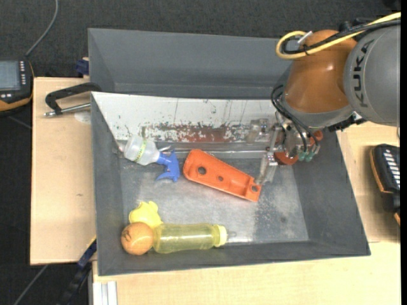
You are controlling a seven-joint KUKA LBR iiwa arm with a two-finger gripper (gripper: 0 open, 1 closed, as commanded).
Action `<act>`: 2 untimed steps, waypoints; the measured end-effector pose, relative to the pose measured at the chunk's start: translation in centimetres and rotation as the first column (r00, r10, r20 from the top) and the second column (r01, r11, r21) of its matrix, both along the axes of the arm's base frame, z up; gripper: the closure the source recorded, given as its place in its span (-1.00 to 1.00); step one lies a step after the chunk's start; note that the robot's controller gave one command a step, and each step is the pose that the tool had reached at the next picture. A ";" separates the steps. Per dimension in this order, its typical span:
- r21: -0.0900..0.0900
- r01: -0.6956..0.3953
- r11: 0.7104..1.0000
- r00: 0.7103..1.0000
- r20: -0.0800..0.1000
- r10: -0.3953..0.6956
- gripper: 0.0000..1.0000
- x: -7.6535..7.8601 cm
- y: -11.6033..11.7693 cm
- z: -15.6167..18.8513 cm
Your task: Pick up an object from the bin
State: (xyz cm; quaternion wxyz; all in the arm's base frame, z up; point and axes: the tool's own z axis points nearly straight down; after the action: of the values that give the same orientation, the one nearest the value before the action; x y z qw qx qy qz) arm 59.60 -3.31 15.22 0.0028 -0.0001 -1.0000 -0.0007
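grey arm (381, 62), black kuka lettering down its side; glossy orange cover (315, 81) round the wrist, yellow cable (294, 42) looping over it, dark cables (278, 103) and a red part (287, 159) underneath.

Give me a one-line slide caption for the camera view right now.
Gripper beside the right end of a flat orange plastic bracket with holes, in the middle of the grey metal bin.

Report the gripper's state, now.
Gripper: open or closed cannot be told; it hangs by the right end of the orange holed bracket.
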 end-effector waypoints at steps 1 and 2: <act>-0.001 -0.001 1.000 1.000 0.008 0.001 -1.00 0.2 0.0 0.5; 0.000 -0.034 0.999 0.999 0.009 0.034 -1.00 -1.0 2.9 -5.4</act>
State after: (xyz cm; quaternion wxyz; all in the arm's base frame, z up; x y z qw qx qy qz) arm 58.60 -0.38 9.79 -0.0017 0.0168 -0.9999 -0.0008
